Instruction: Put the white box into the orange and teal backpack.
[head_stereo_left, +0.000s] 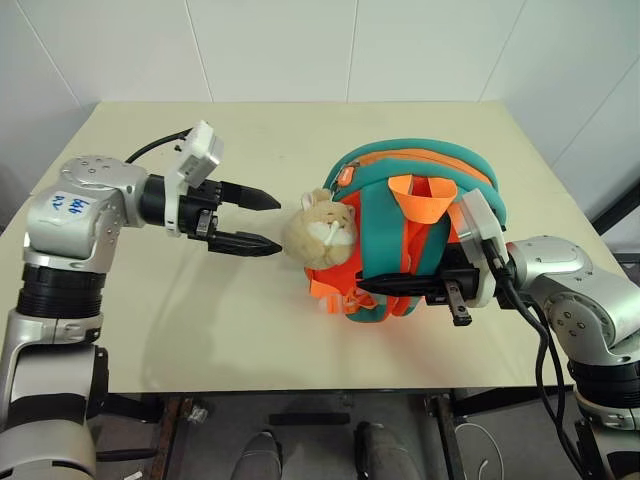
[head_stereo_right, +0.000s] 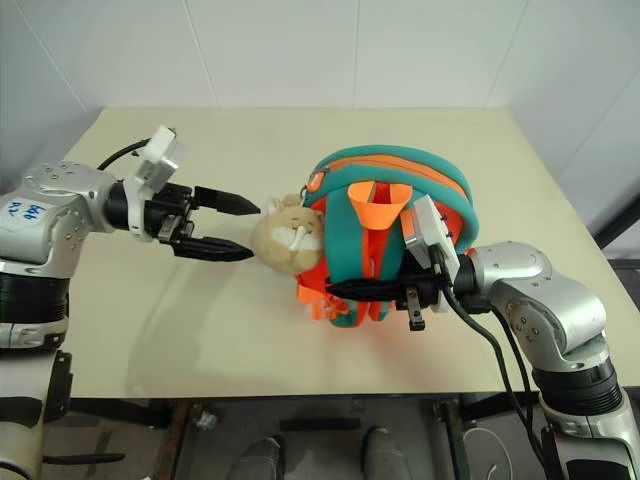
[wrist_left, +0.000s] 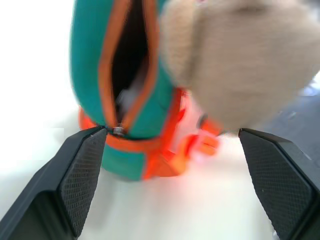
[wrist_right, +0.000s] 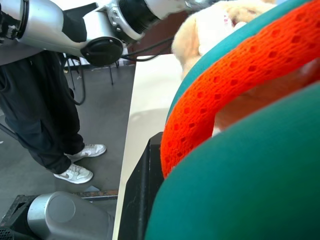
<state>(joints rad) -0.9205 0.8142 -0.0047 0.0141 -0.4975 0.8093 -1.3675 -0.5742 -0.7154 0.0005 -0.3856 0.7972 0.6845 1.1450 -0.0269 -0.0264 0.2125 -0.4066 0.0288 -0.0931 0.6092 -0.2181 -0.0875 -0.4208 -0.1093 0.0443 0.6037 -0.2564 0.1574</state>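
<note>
The orange and teal backpack stands on the table, right of middle, its straps facing me. A beige plush toy hangs at its left side. My left gripper is open, just left of the toy and apart from it, pointing at it. In the left wrist view the backpack's zip slit gapes, with a blurred pale patch inside. My right gripper is shut on the backpack's straps, and one black finger lies against an orange mesh strap. The white box is hidden.
The beige table has bare room to the left and behind the backpack; its front edge runs close under both arms. A person's legs in dark trousers and white sneakers stand beside the table.
</note>
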